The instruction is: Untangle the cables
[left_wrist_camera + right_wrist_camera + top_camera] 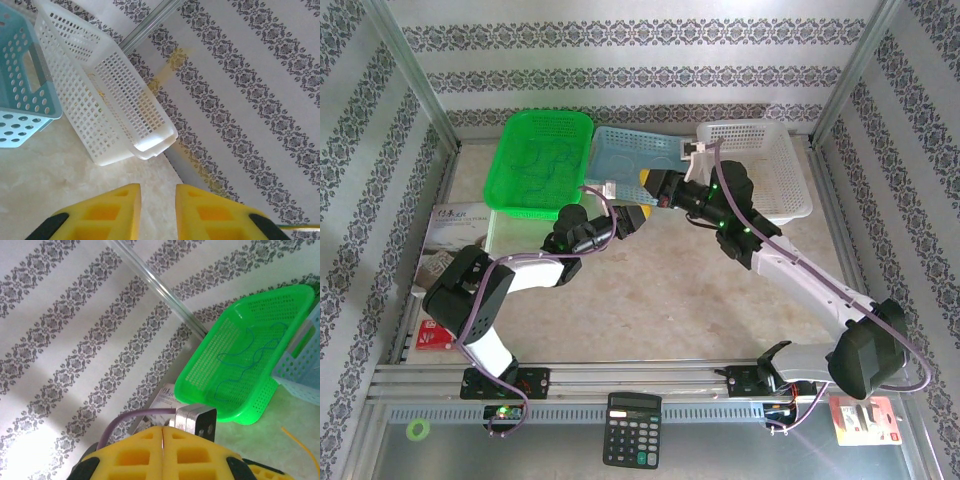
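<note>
Cables (240,367) here are thin, limp wire. A blue-green length loops loosely across the floor of the green basket (202,357), and a yellow strand (299,445) hangs in the air near the right end effector (163,435). We judge them close to weightless and floppy, with no stiffness to push against. A pull on one end would likely drag any knot tighter or haul the whole loop along. They look smooth, so a light pinch may slip, though we doubt they are fragile. We would take hold at a free end, or at a loop standing proud of the surface. The pinch should go across the wire at the very fingertips, never in the middle of a crossing. The left end effector (157,194) stands narrow, with a slim gap between its yellow fingers (110,212), and we see nothing in that gap. The right end effector is pressed fully together. Whether a wire is nipped in its seam we cannot tell.
</note>
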Tool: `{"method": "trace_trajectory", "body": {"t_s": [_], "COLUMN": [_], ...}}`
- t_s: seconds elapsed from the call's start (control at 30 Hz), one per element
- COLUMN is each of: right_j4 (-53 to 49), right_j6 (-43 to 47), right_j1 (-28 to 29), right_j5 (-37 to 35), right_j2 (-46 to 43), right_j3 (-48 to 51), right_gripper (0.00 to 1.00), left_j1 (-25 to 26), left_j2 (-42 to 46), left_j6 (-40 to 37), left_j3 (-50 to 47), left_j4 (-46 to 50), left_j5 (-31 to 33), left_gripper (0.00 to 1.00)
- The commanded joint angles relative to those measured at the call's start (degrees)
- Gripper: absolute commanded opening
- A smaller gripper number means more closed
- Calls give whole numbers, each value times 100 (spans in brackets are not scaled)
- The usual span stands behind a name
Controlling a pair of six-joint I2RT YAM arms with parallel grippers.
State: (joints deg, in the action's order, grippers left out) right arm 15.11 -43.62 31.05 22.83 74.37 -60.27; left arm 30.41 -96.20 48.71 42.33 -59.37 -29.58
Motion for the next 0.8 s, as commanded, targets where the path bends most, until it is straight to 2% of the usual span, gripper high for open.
{"method": "trace_trajectory", "body": {"t_s": [0.0,0.13,0.27,0.5,0.63,0.77], "right_j4": [144,105,-53,-454,-733,-752], "right_j6": [-86,-88,31,506,1022,1146], "right_j1": [-145,-412,-850,-2015,-2650,-3086], "right_j5": [79,107,65,-244,-591,-744], "right_j2": [-141,-255,-318,-110,398,1065], "right_j3": [-111,-5,108,145,-73,-325], "right_gripper": [0,0,0,0,0,0], "left_j1": [72,71,71,66,61,35], "left_j2": [-56,15,237,887,1356,1779], "left_j6": [167,147,26,-321,-588,-806], "left_j3": [-92,-156,-211,-323,-348,-308], "left_j4": [-626,-599,-332,430,1114,1784], "left_j5": [-65,-95,-87,28,211,352], "left_gripper": [22,23,30,56,70,82]}}
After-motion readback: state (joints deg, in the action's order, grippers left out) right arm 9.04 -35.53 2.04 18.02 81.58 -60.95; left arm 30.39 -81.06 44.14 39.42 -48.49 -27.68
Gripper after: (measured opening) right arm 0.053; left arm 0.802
